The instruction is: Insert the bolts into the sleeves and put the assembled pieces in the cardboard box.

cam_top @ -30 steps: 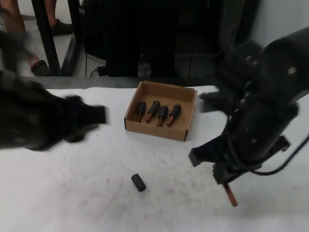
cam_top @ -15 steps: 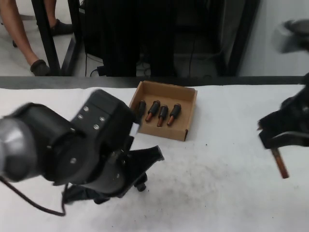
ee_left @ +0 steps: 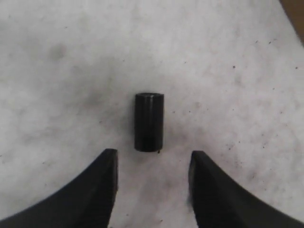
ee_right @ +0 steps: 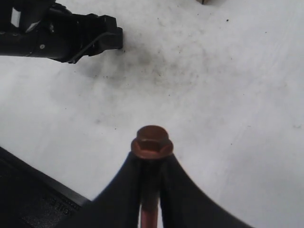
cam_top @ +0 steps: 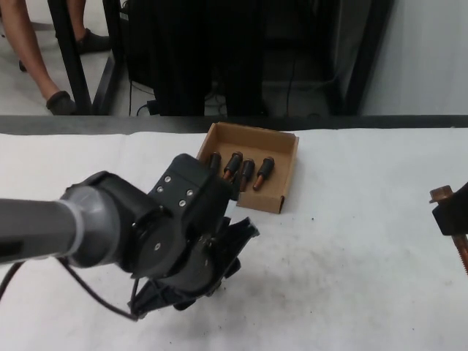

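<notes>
Fingers of left gripper spread wide near short black cylindrical sleeve lying on white surface, right gripper fingers clamped on copper-coloured hex-head bolt.

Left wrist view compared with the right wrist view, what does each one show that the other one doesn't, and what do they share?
Left wrist view: a short black cylindrical sleeve lying on its side just ahead of the open left jaws, apart from them. Right wrist view: a copper-coloured metal bolt with a hexagonal flanged head, clamped in the shut right jaws, and the black left arm farther off. Shared: the white, dark-speckled bench top.
</notes>
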Controlling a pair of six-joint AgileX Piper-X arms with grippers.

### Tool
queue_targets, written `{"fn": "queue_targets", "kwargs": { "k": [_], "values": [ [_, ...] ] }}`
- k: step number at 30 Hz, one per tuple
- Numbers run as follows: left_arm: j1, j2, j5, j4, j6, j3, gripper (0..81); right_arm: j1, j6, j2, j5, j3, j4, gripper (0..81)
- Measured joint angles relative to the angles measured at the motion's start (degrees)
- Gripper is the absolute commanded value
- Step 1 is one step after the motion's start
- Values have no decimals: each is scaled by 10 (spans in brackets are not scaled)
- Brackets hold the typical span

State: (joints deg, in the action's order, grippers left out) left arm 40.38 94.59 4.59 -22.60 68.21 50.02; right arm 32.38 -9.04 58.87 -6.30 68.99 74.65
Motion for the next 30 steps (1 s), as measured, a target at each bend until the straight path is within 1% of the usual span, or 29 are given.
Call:
{"fn": "queue_targets", "kwargs": {
  "k": [7,12,19,24,30],
  "values": [
    [0,48,0,-11,1,52,447,0,12,0,0,0,0,2],
    [0,60,0,-32,3,68,447,0,14,0,0,0,0,2],
    [0,61,30,-80,8,79,447,0,15,0,0,0,-1,2],
    [0,63,44,-81,35,79,447,0,15,0,0,0,-2,2],
    [0,83,30,-81,74,82,447,0,15,0,0,0,-4,2]
  ]
}}
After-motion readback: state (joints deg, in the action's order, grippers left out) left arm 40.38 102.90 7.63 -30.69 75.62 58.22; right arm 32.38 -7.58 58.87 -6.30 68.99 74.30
